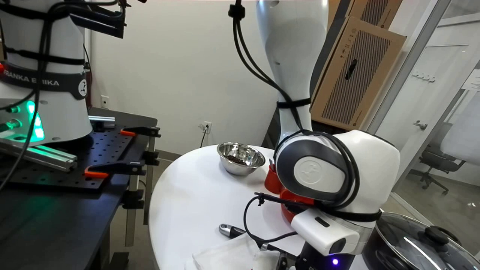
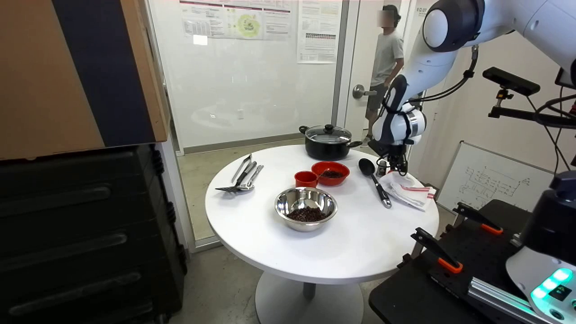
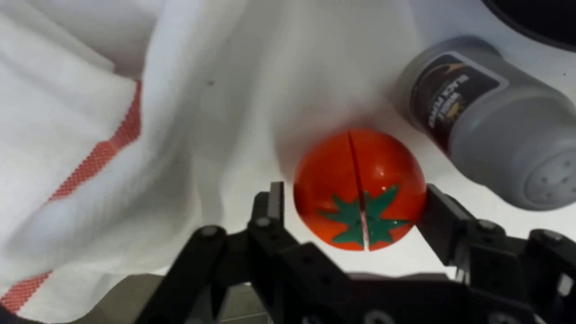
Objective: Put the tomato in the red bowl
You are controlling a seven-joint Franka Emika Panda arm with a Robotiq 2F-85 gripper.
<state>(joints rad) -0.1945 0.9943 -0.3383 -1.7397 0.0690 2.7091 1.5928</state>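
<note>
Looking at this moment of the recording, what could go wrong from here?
Closing could roll the tomato instead of gripping it: in the wrist view, the hand straddles it with a visible gap on one side.
The pepper shaker is close beside the tomato, so the hand might knock it.
Lowering toward the red bowl might clip the red cup beside it.

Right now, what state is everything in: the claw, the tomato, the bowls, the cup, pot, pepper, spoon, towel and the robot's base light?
Gripper: open
Tomato: between the jaws, a gap showing on one side
Red bowl: upright, dark bits inside
Steel bowl: upright, dark bits inside
Red cup: upright
Pot: covered, glass lid on
Pepper shaker: standing
Black spoon: lying down
Towel: rumpled
Base light: lit green
</note>
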